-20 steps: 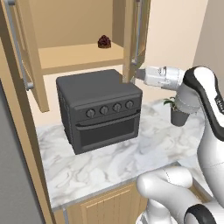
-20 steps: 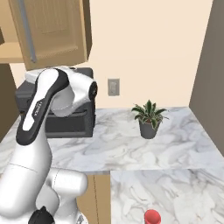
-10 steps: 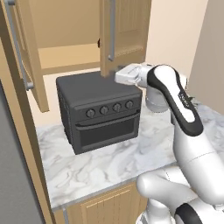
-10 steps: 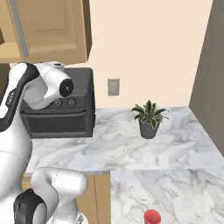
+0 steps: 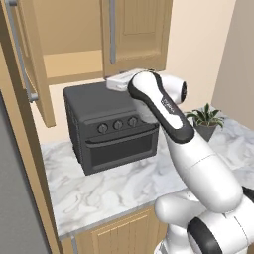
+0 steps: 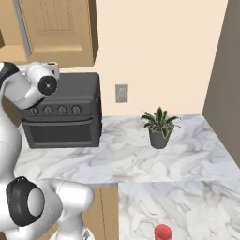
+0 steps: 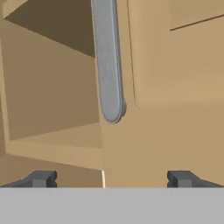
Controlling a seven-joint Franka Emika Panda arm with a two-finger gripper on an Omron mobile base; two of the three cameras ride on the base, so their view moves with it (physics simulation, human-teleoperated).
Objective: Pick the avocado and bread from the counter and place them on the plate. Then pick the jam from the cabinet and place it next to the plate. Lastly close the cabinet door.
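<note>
Gripper (image 7: 112,178): jaws spread wide, nothing between them; dark fingertips (image 7: 41,178) sit low in the hand view, facing the lower edge of the cabinet door (image 7: 175,87).

Cabinet door: light tan, panelled, partly swung across the opening; grey bar handle (image 7: 108,61) vertical, its rounded lower end above the gap between the fingertips.

Cabinet (image 5: 64,44): wooden shelf (image 5: 74,69) visible inside, left of the door (image 5: 136,30).

Oven (image 5: 111,126): dark grey, on the marble tabletop (image 5: 109,188), below the cabinet.

Potted plant (image 6: 159,126): on the tabletop, right of the oven.

Jam, avocado, plate: position cannot be told.

Red object (image 6: 163,232): at the lower edge of the right base view.
</note>
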